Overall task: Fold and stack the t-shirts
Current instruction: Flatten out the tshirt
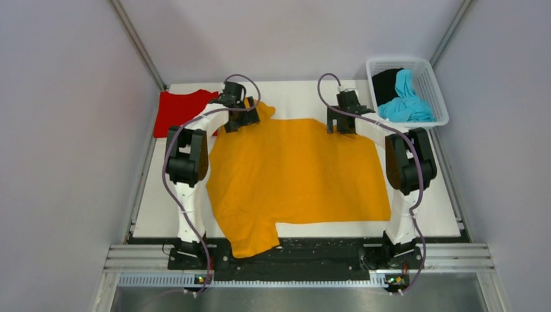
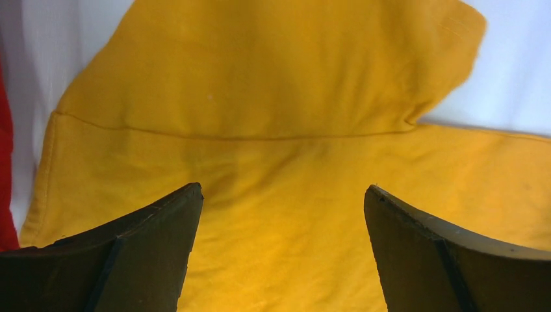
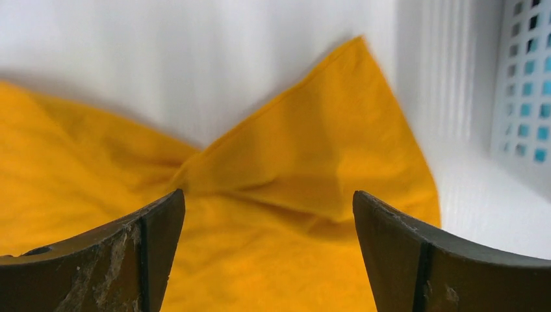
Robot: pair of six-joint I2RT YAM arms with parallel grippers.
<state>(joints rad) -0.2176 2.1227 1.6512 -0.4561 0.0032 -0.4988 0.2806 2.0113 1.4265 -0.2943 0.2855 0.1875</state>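
- Your left gripper (image 2: 282, 195) had its jaws spread wide and held nothing. Its two dark fingers (image 2: 149, 253) framed a broad gap with only cloth showing through it.
- Directly under and ahead of that gripper lay the orange-yellow t-shirt (image 2: 260, 84). A sleeve reached forward from the fingertips, and a seam line crossed just beyond them. I could not tell whether the tips touched the fabric or hung just above it.
- To the left of the left gripper, a strip of the red t-shirt (image 2: 5, 162) showed at the frame edge, close beside the orange-yellow one. In the top view it lay flat, to the outer side of that gripper.
- The white table (image 2: 513, 65) was bare ahead and to the right of the left gripper, past the sleeve.
- Your right gripper (image 3: 269, 198) was equally wide open and empty. Its scuffed fingers stood well apart over the orange-yellow cloth.
- Just ahead of the right fingertips, a corner of the orange-yellow t-shirt rose to a point, with a crease running between the fingers. Again, I could not tell whether there was contact with the cloth.
- To the right of the right gripper stood the white mesh basket (image 3: 526, 78), apart from the shirt's corner.
- In the top view the basket held the cyan-blue t-shirt (image 1: 406, 97) and the black t-shirt (image 1: 388, 81), both bunched up. The black one lay on the side nearer the right gripper.
- Behind both grippers, the orange-yellow t-shirt spread back across the table toward the arm bases. One sleeve hung over the near edge on the left arm's side.
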